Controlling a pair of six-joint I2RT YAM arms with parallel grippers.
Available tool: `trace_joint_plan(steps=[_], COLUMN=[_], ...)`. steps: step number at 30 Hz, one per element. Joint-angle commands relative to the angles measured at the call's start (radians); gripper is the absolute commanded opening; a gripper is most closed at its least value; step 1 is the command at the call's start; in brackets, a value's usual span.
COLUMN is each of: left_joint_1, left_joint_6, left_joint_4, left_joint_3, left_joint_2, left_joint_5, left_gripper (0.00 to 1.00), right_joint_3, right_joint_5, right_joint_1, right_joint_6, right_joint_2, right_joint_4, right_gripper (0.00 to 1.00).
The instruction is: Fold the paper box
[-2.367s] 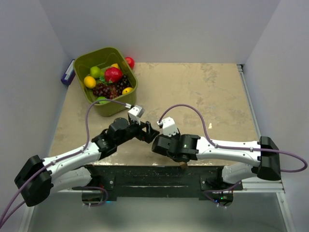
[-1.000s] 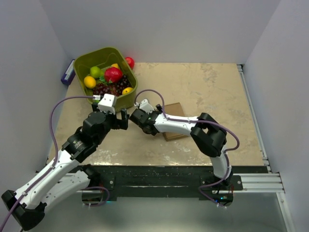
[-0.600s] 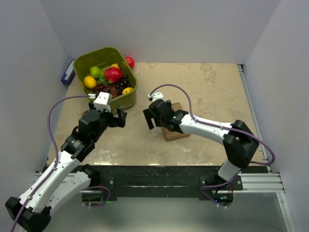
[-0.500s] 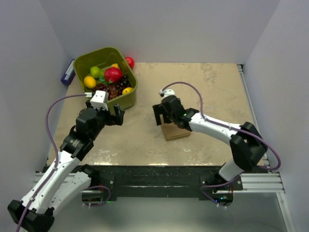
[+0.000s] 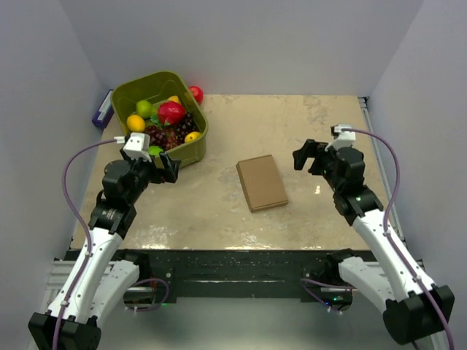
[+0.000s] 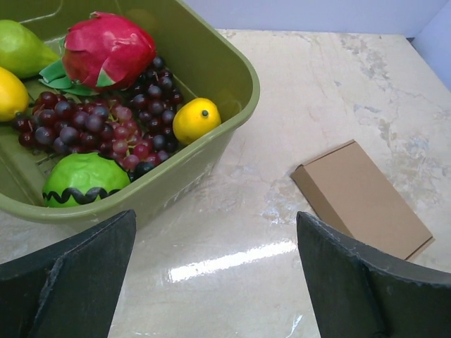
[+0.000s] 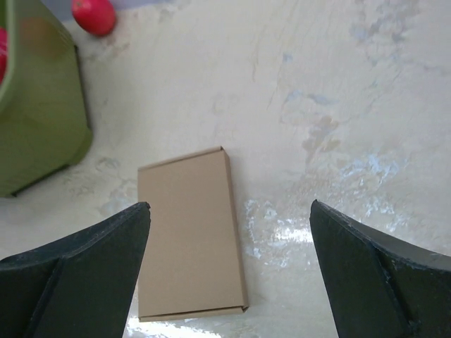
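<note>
Top external view first. Shows the paper box (image 5: 262,182) lying flat and closed on the table (image 5: 328,124), roughly midway between the two arms, touched by neither. Puts the left gripper (image 5: 166,169) well to the box's left, just beside the near corner of the green bin (image 5: 191,149), jaws spread wide with nothing between them. Puts the right gripper (image 5: 308,156) to the box's right, clear of it, jaws likewise spread and empty. Places the bin at the far left of the table, filled with fruit, with a red fruit (image 5: 196,94) on the table just behind it.

Left wrist view next. Frames the bin's near wall between two parted dark fingers (image 6: 70,282), with the box beyond to the right, apart from the bin. Picks out a pink dragon fruit (image 6: 106,49), dark grapes (image 6: 91,120), a lemon (image 6: 196,120) and a green pear (image 6: 21,49) inside the bin.

Right wrist view last. Looks down on the box as a plain brown rectangle, long edges running away from the camera, all panels lying flat. Catches that gripper's fingers at both lower corners, wide apart, gripping nothing. Shows a corner of the bin at the left edge and the red fruit at the top left.
</note>
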State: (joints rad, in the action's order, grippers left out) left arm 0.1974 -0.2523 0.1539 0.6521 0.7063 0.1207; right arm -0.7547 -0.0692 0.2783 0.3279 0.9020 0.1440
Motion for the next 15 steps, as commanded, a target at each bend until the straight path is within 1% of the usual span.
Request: trace_joint_plan(steps=[1,15], left_joint_1=[-0.009,-0.009], left_joint_6=[-0.053,-0.056], left_joint_4=[-0.068,-0.077], left_joint_3=[0.021,0.009], left_joint_2=[-0.007,-0.037], left_joint_5=[-0.004,0.002], left_gripper=[1.0,1.0], right_joint_3=[0.012,0.017], right_joint_5=[-0.02,-0.023], right_joint_1=[-0.005,-0.004], right_joint_6=[-0.043,-0.041], right_joint_2=[-0.075,-0.081], right_joint_4=[-0.003,-0.003], right_gripper=[0.99,0.99])
